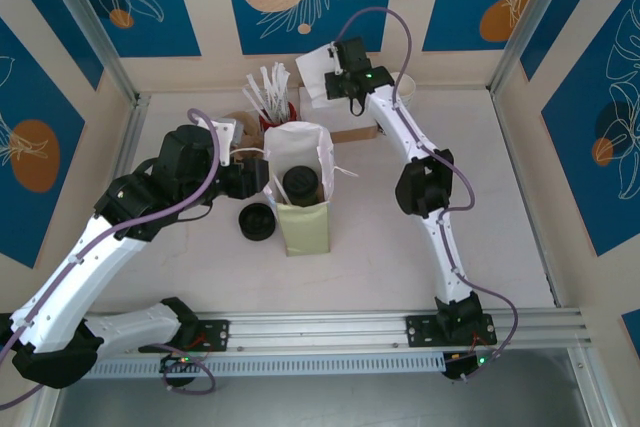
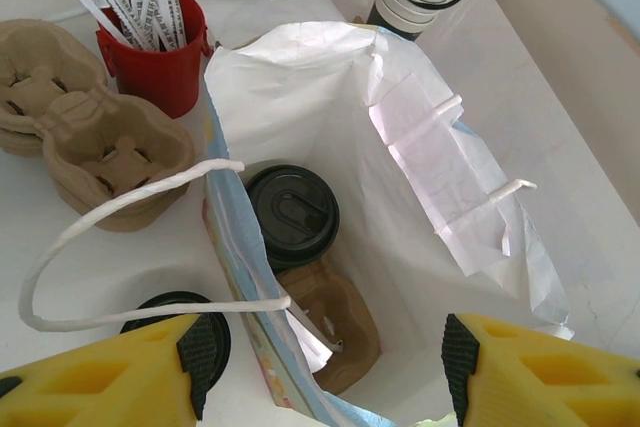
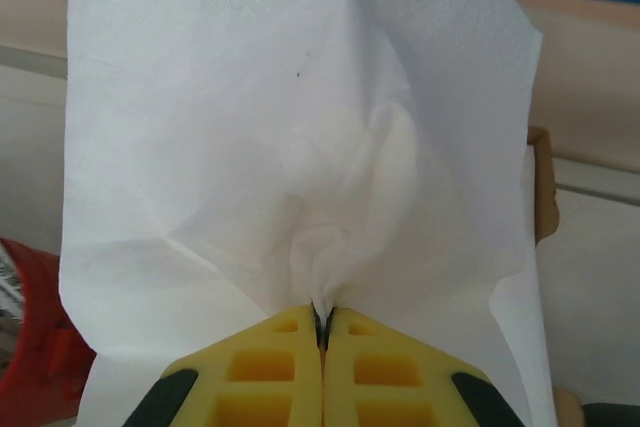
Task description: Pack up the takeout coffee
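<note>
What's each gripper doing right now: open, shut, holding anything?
Left gripper: open, jaws wide apart at the paper bag mouth, gripping nothing.
Right gripper: shut on a white napkin.

One bag point(image 2: 420, 147); one coffee point(image 2: 292, 215); one napkin point(image 3: 300, 127)

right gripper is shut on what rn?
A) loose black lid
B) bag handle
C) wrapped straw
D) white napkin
D: in the right wrist view the right gripper has its yellow fingers pressed together on a bunched fold of the white napkin, which fans out above them.
</note>
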